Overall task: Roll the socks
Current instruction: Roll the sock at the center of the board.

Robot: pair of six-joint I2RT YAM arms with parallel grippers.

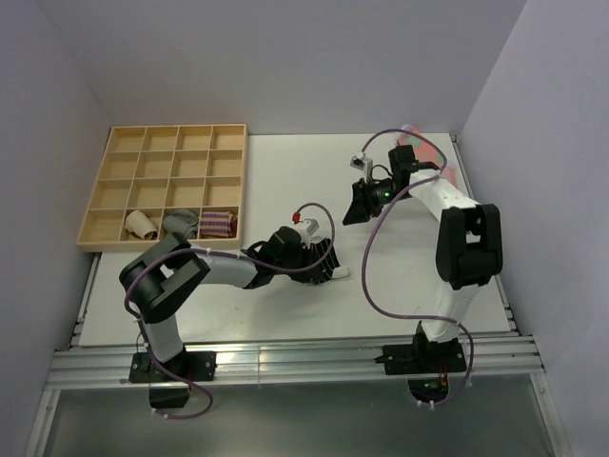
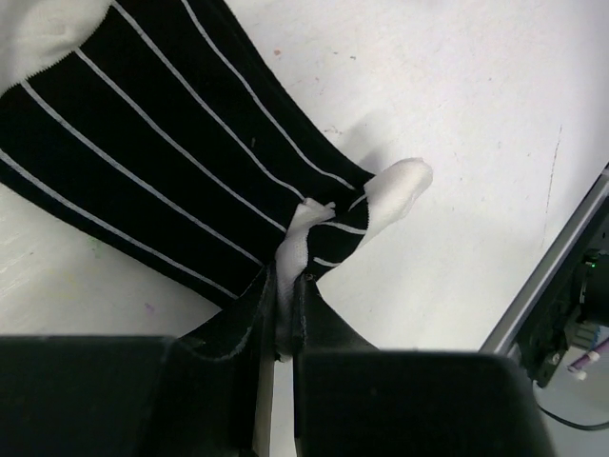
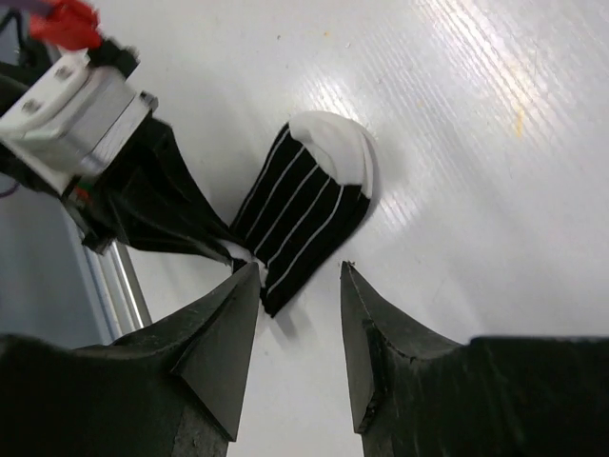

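Two arms: both reach from the near edge over the white table (image 1: pixel 285 171); the left lies low across its near half, the right bends in from the right side.
Left gripper (image 2: pixel 284 309): jaws pressed together on a bunched fold of fabric, with white trim squeezed into the narrow slit between them.
Socks (image 2: pixel 162 162): black with thin white stripes, spread flat on the table near its middle. One end is pinched in the left gripper; the other ends in a white patch. A white tip (image 2: pixel 400 186) sticks out just beside the pinch. Whether one layer or two lies there cannot be told.
Right gripper (image 3: pixel 297 276): fingers standing apart and gripping nothing, raised off the table beyond the socks and to their right.
Tray (image 1: pixel 176 127): wooden, divided into compartments, at the far left of the table, well apart from the socks.
Tray contents: a beige roll (image 1: pixel 143 225), a grey bundle (image 1: pixel 181 223) and a purplish striped bundle (image 1: pixel 218 225), side by side in the nearest row, one per compartment.
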